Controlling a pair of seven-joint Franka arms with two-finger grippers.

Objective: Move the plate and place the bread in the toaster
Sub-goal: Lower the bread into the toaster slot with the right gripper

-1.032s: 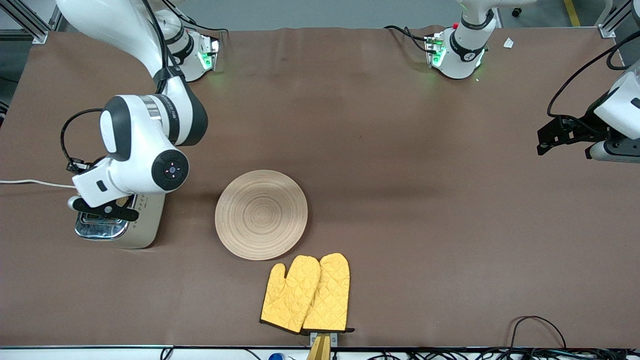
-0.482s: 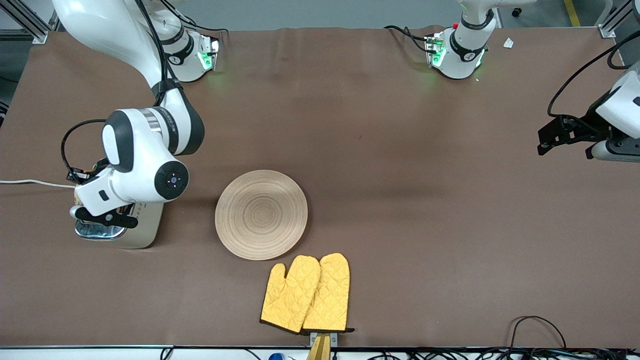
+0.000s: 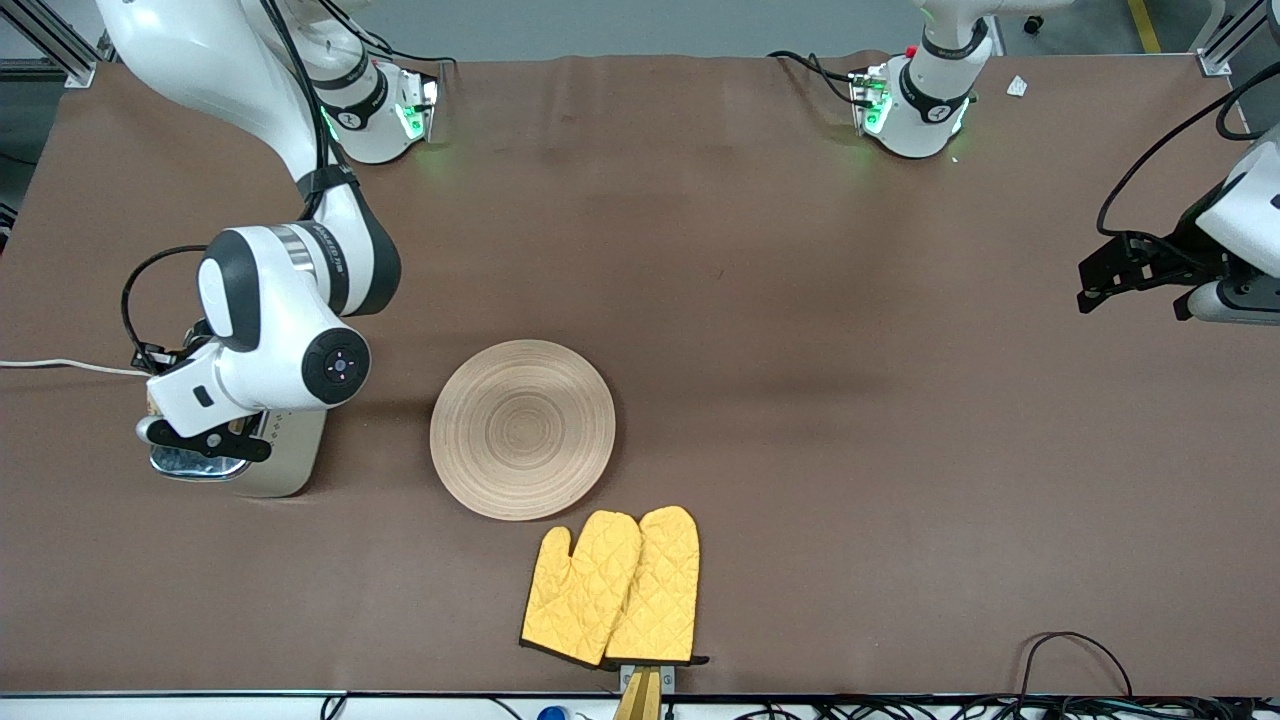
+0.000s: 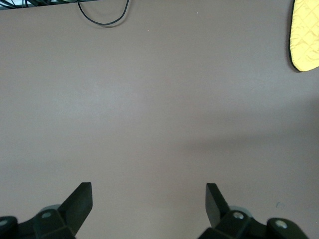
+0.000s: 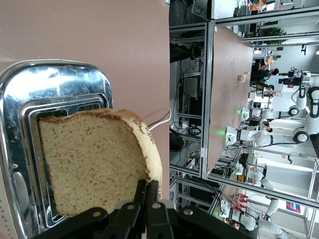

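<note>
The toaster (image 3: pixel 285 455) stands near the right arm's end of the table. Its chrome top with two slots shows in the right wrist view (image 5: pixel 55 82). My right gripper (image 5: pixel 148 185) is shut on the crust edge of the bread (image 5: pixel 94 159) and holds the slice upright just over the slots. In the front view the right arm's hand (image 3: pixel 200 395) covers the bread and much of the toaster. The wooden plate (image 3: pixel 522 430) lies flat and bare mid-table. My left gripper (image 3: pixel 1098 280) is open and empty over bare table at the left arm's end, and its wrist view shows it too (image 4: pixel 148 191).
A pair of yellow oven mitts (image 3: pixel 612 588) lies nearer the front camera than the plate, and one edge shows in the left wrist view (image 4: pixel 306 35). The toaster's white cord (image 3: pixel 60 365) runs off the table's end. A black cable loop (image 3: pixel 1075 650) lies at the front edge.
The right hand with the bread has shifted a little and sunk lower over the toaster. The left arm has barely moved. Plate and mitts are unchanged.
</note>
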